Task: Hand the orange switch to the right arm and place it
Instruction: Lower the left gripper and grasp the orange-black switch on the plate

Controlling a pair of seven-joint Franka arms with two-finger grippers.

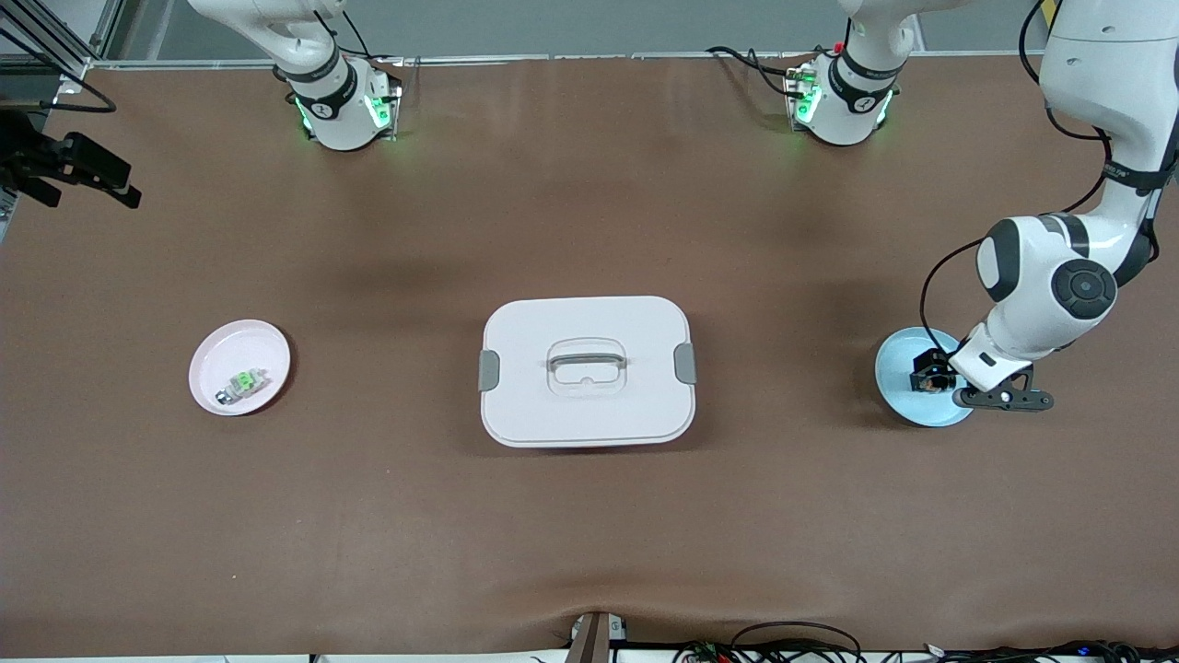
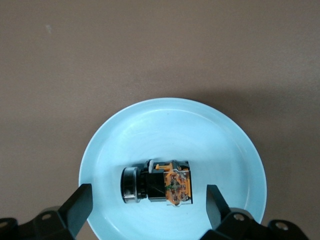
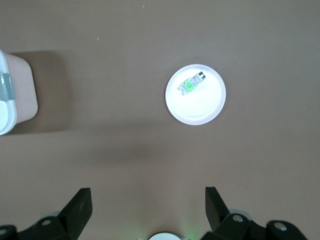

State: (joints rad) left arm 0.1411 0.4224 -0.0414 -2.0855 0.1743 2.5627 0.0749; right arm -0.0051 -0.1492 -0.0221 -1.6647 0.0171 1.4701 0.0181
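Note:
The orange switch, a small black block with an orange-tan top, lies on its side in a light blue plate at the left arm's end of the table. My left gripper is low over this plate, open, with one finger on each side of the switch and not touching it. In the front view the left gripper covers part of the switch on the blue plate. My right gripper is open and empty, high above the table, and at the left edge of the front view.
A white lidded box with a handle sits mid-table. A pink plate at the right arm's end holds a whitish piece with a green top; both show in the right wrist view. Cables lie along the table's near edge.

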